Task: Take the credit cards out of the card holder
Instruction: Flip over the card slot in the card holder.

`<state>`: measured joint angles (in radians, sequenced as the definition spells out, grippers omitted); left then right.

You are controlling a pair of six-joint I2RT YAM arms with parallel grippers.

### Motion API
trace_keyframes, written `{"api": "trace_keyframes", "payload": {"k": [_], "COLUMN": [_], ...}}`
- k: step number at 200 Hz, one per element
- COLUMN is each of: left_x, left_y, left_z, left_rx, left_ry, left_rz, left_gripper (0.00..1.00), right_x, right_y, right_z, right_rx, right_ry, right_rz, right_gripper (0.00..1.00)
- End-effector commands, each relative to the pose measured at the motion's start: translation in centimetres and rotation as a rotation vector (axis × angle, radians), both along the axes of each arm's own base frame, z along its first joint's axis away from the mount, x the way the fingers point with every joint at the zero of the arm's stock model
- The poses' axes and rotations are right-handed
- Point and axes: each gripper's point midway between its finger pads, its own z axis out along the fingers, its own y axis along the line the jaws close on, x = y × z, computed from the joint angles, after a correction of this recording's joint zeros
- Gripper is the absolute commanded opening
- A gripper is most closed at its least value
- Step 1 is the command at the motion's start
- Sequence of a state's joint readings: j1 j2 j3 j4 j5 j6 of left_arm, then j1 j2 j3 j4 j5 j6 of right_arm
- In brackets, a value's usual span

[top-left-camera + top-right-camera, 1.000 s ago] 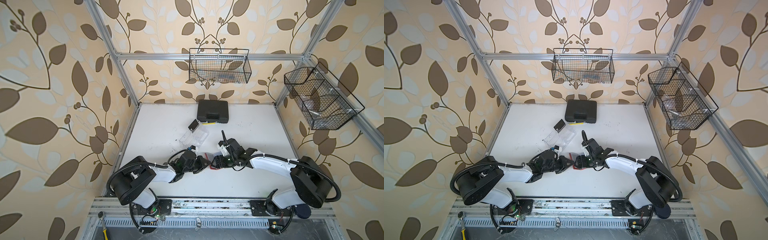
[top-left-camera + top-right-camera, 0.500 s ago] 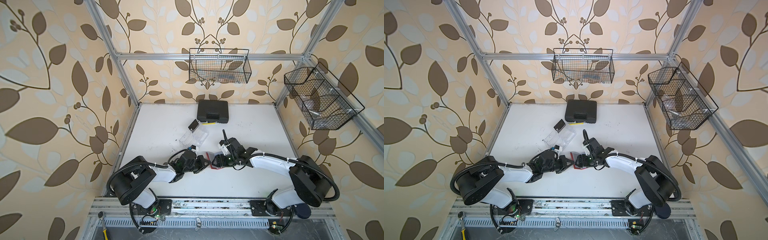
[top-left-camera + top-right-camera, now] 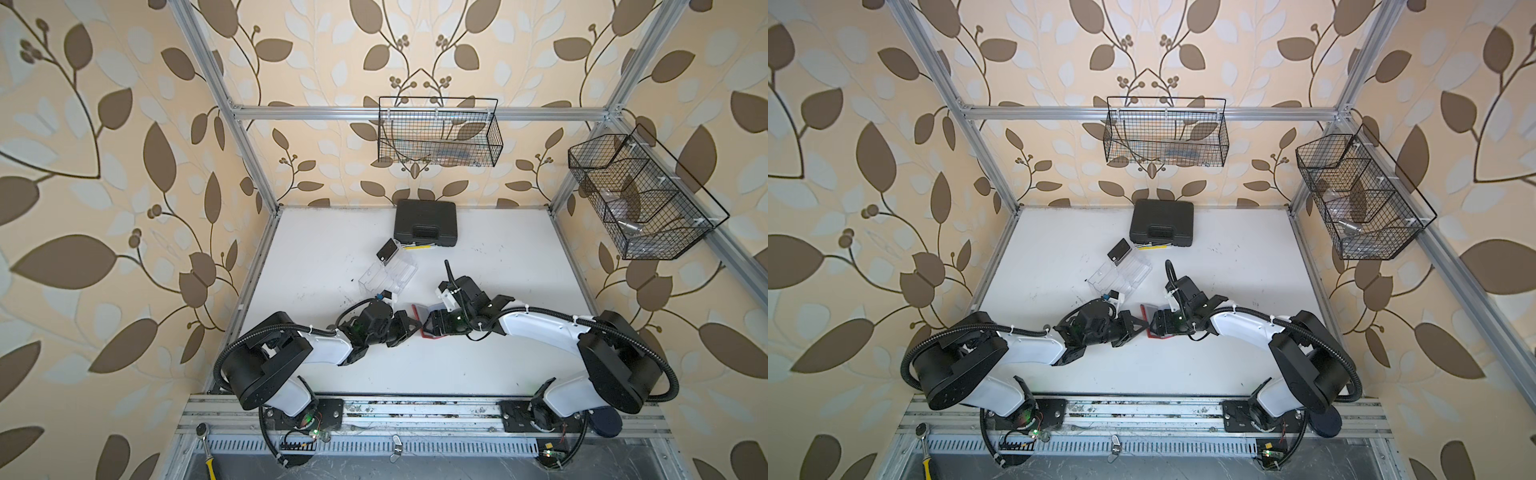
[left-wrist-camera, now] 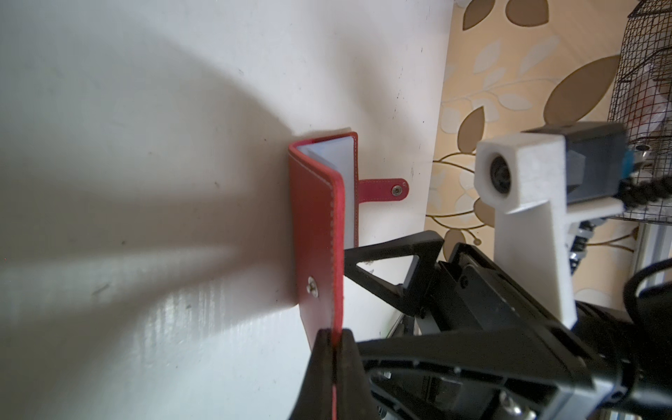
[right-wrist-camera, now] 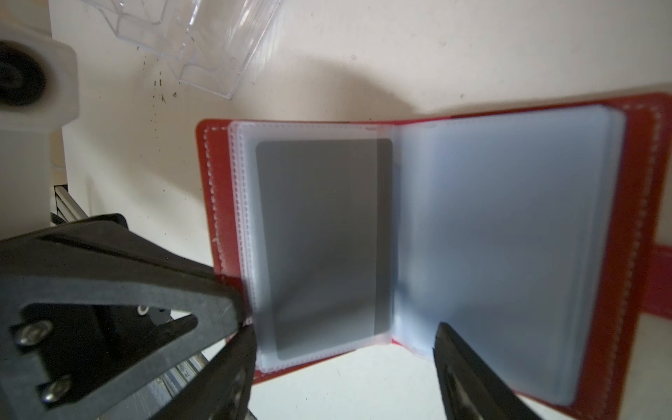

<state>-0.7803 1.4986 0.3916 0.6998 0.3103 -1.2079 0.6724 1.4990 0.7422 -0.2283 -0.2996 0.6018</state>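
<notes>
Near the front middle of the white table (image 3: 511, 266), between both arms, we list:

- Card holder (image 3: 416, 311) (image 5: 491, 236): red, lying open, with its spine running front to back. We note its strap tab (image 4: 382, 189) pointing toward the right arm's side. The left cover is raised off the table and the right cover lies flat.
- Left gripper (image 4: 332, 338): pressed together, pinching the raised cover's free edge.
- Right gripper (image 5: 345, 331): spread wide over the clear sleeves. We cannot tell whether it touches them.
- Credit card (image 5: 323, 247): one dark card inside the left sleeve, its long axis parallel to the spine.
- Clear tray (image 3: 388, 276): just behind the holder.
</notes>
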Motion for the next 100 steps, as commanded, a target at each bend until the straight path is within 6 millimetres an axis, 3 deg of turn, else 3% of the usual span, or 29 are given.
{"api": "trace_keyframes", "payload": {"k": [1, 36, 100], "left_x": [0.4, 0.3, 0.1], "left_y": [-1.7, -1.7, -1.3], "left_z": [2.7, 2.6, 2.2], "left_rx": [-0.076, -0.073, -0.026], "left_ry": [-0.066, -0.064, -0.055], "left_rz": [-0.045, -0.047, -0.055], "left_gripper": [0.00, 0.00, 0.00], "right_x": [-0.8, -0.3, 1.0], "right_y": [-0.4, -2.4, -3.4], "right_z": [-1.3, -2.6, -0.9], "right_rx": [-0.059, -0.133, -0.096], "right_ry": [0.031, 0.058, 0.015], "right_rz": [0.008, -0.065, -0.110], "right_gripper": [0.76, 0.62, 0.61]}}
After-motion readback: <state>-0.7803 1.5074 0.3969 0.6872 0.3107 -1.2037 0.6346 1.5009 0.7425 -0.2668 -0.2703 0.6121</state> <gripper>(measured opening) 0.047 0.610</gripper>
